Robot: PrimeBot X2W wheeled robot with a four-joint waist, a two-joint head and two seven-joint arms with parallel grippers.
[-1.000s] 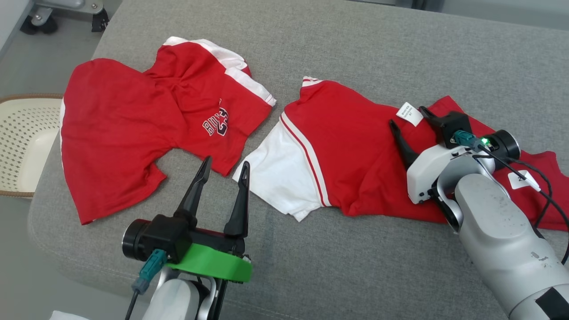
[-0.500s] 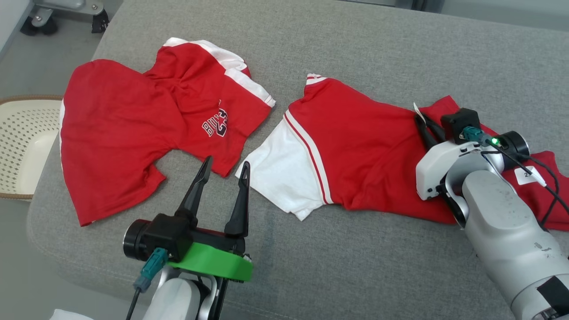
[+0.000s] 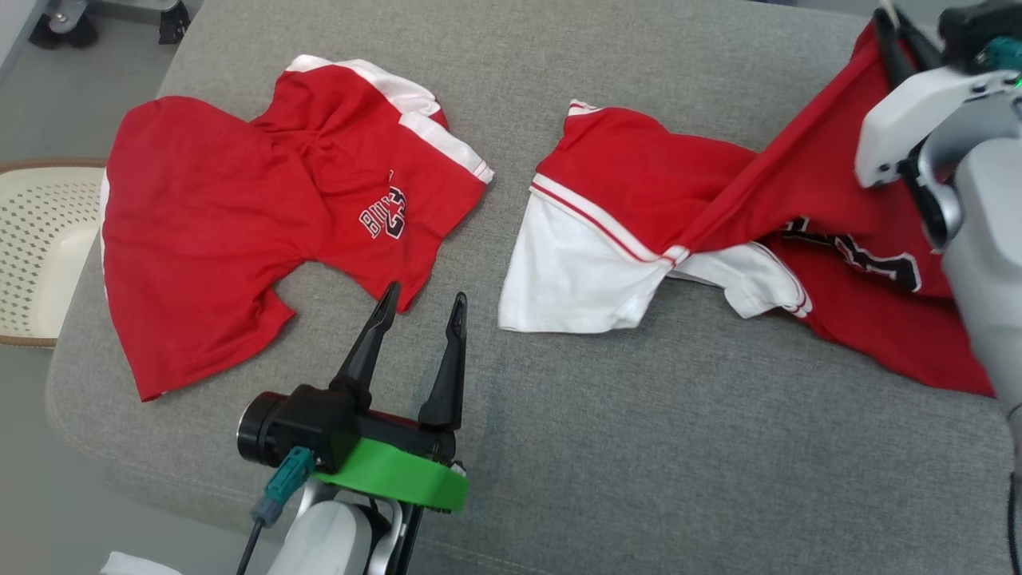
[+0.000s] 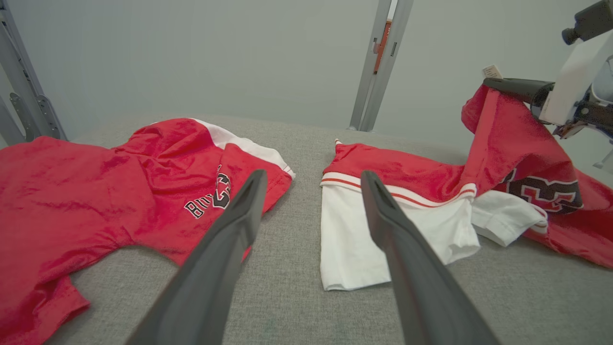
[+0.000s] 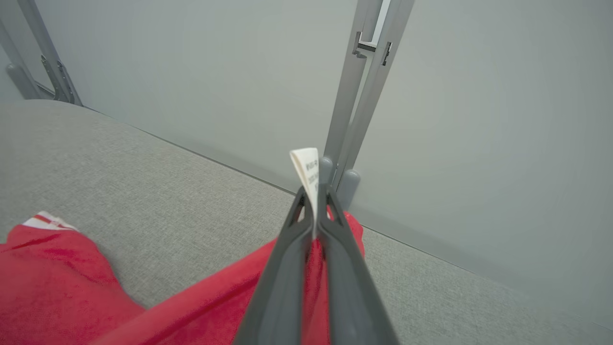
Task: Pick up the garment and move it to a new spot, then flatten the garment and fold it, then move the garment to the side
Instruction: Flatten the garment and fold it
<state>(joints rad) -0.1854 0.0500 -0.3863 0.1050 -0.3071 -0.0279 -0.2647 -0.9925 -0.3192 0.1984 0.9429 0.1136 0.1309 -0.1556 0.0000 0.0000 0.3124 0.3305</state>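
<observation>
At the far left, a pale perforated basket [image 3: 36, 255] sits beside the grey cushion [image 3: 639, 447], off its edge. On the cushion's left part lies a second red shirt [image 3: 207, 231], rumpled, with white bands at its upper edge and dark lettering near its right hem. Just below that hem the left gripper [image 3: 425, 294] hovers over bare grey fabric, its two dark fingers well apart and holding nothing, the tips pointing toward the gap between the two shirts. To the right of that gap is the garment [image 3: 639, 172], red with white sleeves. One white sleeve [image 3: 571, 279] lies flat on the cushion nearest the left gripper, and another [image 3: 758, 279] is tucked under a red fold. Black lettering [image 3: 862, 251] shows on the part further right. Most of the garment rests on the cushion's right half, but one edge is pulled up into a taut red ridge rising toward the upper right. There the right gripper [image 3: 891, 16] has its fingers pressed together on that edge of the garment, held above the cushion. In the right wrist view a white label [image 5: 309, 170] sticks up between the closed tips, with the red cloth hanging below them. Grey metal posts [image 5: 357, 96] stand against the wall behind.
</observation>
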